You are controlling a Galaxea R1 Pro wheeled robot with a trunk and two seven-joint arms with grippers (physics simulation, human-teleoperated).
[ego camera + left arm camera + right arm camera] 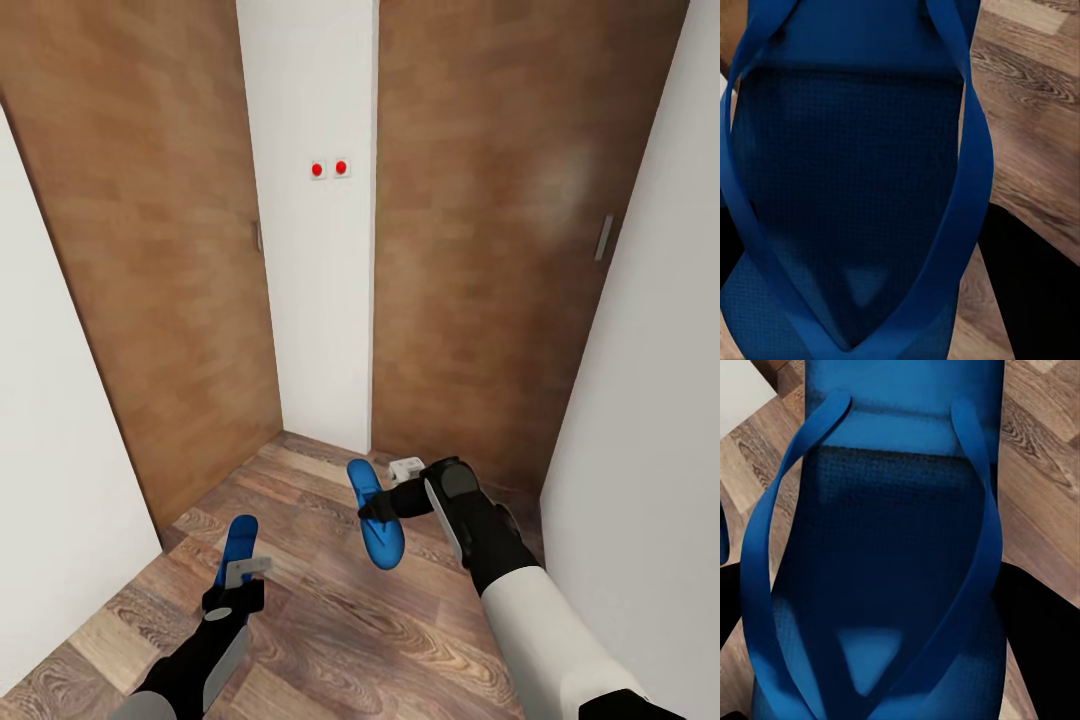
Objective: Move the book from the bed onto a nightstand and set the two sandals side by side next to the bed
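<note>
I hold one blue sandal in each hand above a wooden floor. In the head view my left gripper [241, 577] is shut on the left sandal [238, 545], which points away from me. My right gripper [386, 504] is shut on the right sandal [374, 516], held higher and slanted. Up close, the left wrist view shows the left sandal's footbed and straps [855, 165], and the right wrist view shows the same of the right sandal [900, 547]. The book, the bed and the nightstand are out of view.
I face a narrow corner. Two brown wooden doors [150, 250] [490, 250] flank a white wall strip with two red-dotted switches [329, 168]. White walls close in on the left [40, 450] and right [650, 450]. Wood floor [330, 640] lies below.
</note>
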